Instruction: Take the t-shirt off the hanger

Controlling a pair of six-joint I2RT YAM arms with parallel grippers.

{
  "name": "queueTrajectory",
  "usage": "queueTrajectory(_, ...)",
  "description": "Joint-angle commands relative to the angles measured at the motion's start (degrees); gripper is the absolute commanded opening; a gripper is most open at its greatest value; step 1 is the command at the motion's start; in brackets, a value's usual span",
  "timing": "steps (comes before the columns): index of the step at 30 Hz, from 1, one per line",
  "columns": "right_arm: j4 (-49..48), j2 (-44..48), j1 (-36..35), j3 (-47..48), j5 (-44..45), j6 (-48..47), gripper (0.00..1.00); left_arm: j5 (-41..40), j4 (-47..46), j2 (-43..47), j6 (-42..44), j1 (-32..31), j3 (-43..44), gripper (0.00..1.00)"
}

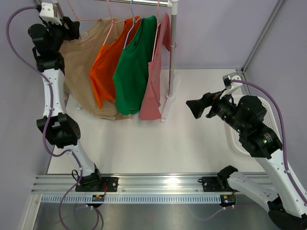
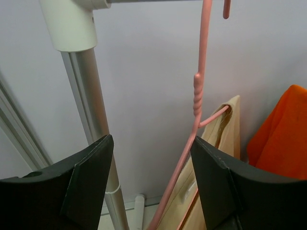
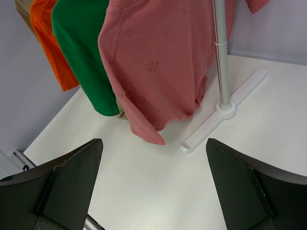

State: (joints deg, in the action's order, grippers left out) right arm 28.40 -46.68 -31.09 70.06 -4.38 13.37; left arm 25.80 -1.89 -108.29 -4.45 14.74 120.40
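Four t-shirts hang on hangers from a rail: beige (image 1: 79, 72), orange (image 1: 105, 67), green (image 1: 134, 67) and pink (image 1: 153, 86). My left gripper (image 1: 76, 28) is raised to the rail's left end, at the beige shirt's shoulder. In the left wrist view it (image 2: 151, 143) is open. The pink hanger (image 2: 197, 105) of the beige shirt (image 2: 220, 158) runs between the jaws, close to the right finger. My right gripper (image 1: 195, 109) is open and empty above the table, right of the rack, facing the pink shirt (image 3: 168, 57). It shows in the right wrist view (image 3: 153, 143).
The rack's metal post (image 3: 220, 52) stands on a white foot (image 3: 225, 120) beside the pink shirt. The other post (image 2: 91, 96) is just left of my left gripper. A white basket (image 1: 268, 115) sits at the table's right edge. A metal rail (image 1: 158, 182) runs along the near edge.
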Motion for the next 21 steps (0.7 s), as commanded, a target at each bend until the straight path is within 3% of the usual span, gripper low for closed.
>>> queueTrajectory(1, -1.2, 0.1, -0.5, -0.1, -2.1, 0.3, 0.99, 2.3, -4.1, 1.0, -1.6, 0.3, 3.5, 0.69)
queueTrajectory(4, -1.2, 0.1, -0.5, 0.0, -2.1, 0.3, 1.0, 2.9, -3.9, 0.9, -1.5, 0.2, 4.3, 0.61)
queueTrajectory(7, -1.3, -0.1, -0.5, -0.1, -2.4, 0.5, 0.99, 4.9, -4.3, 1.0, -1.9, 0.2, 4.7, 0.42)
queueTrajectory(14, -1.1, -0.5, -0.5, 0.0, -3.3, 0.9, 1.0, 8.4, -5.7, 1.1, -3.6, 0.2, 4.8, 0.28)
queueTrajectory(18, -0.7, -0.2, -0.5, 0.0, -3.2, 1.0, 0.99, 9.8, -6.0, 0.6, -4.4, 0.3, 5.8, 0.28)
queueTrajectory(20, -0.6, 0.0, -0.5, 0.0, -3.3, 1.0, 1.0, 10.1, -6.3, 0.4, -4.7, 0.3, 6.1, 0.53)
queueTrajectory(21, -0.5, 0.0, -0.5, 0.0, -3.4, 1.1, 0.99, 9.9, -6.5, 0.4, -4.9, 0.3, 6.0, 0.6)
